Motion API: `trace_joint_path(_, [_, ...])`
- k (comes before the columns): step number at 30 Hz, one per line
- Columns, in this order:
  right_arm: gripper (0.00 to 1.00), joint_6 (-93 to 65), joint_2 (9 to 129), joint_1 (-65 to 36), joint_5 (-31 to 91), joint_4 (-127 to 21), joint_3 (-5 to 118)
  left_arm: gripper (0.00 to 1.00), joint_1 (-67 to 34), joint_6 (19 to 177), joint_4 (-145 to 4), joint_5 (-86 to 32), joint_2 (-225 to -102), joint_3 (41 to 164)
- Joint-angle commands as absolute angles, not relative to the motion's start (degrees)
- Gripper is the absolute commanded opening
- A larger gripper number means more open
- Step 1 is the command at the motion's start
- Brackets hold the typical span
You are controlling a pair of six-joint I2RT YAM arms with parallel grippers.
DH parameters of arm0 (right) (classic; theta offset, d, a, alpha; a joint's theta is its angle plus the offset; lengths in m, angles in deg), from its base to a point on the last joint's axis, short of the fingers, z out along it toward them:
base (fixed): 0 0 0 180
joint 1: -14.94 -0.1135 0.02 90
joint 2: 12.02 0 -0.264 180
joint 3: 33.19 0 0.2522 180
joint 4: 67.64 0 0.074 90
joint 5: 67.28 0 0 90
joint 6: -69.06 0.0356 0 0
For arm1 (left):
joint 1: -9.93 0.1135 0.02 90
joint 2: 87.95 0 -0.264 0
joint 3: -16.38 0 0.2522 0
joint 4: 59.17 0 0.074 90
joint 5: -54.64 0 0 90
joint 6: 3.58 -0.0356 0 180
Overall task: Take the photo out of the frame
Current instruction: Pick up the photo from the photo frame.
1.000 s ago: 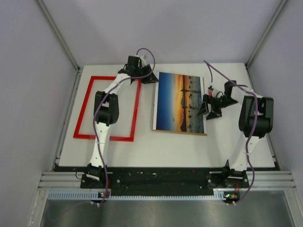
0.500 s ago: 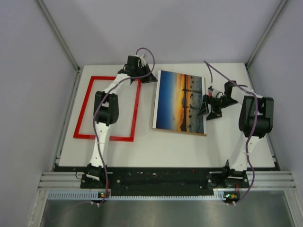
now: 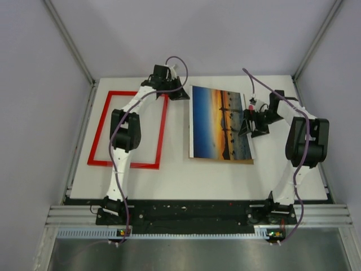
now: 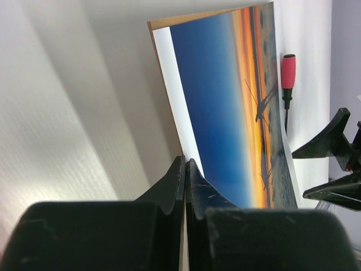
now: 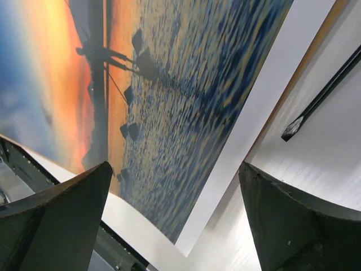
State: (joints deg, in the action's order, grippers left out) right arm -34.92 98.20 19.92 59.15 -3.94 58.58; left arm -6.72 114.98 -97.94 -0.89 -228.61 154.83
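Observation:
The photo (image 3: 219, 122), an orange-and-blue sunset print, lies on a brown backing board (image 3: 225, 161) at the table's middle. The red frame (image 3: 99, 127) lies empty and flat at the left. My left gripper (image 3: 179, 94) is shut on the photo's far left corner; in the left wrist view the photo (image 4: 225, 101) has its white edge running in between the closed fingertips (image 4: 176, 169), and the board's edge (image 4: 169, 23) shows behind. My right gripper (image 3: 249, 121) is open over the photo's right edge. In the right wrist view the photo (image 5: 169, 84) curves up between the spread fingers (image 5: 62, 220).
A red-handled screwdriver (image 4: 288, 70) lies on the table just right of the photo, and its tip (image 5: 321, 96) shows in the right wrist view. White walls and metal rails close in the table (image 3: 169, 175) at the sides and back.
The photo and its board have slid to the right and turned a little. My right gripper has moved toward the back, and my left gripper has shifted slightly right.

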Motion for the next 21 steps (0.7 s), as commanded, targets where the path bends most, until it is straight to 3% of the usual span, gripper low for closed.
trace_joint_path(1, [0.95, -35.9, 94.2, 19.1, 59.7, -5.4, 61.3, 0.00, -7.7, 114.2, -97.2, 0.8, -222.1, 154.5])
trace_joint_path(16, [0.95, -34.3, 97.6, 20.0, 73.0, -4.1, 60.0, 0.00, -7.8, 114.6, -96.0, 1.2, -221.2, 151.4])
trace_joint_path(21, [0.94, -33.9, 99.5, 20.8, 71.8, -4.4, 57.5, 0.00, -7.8, 114.2, -95.5, 1.2, -220.7, 149.2])
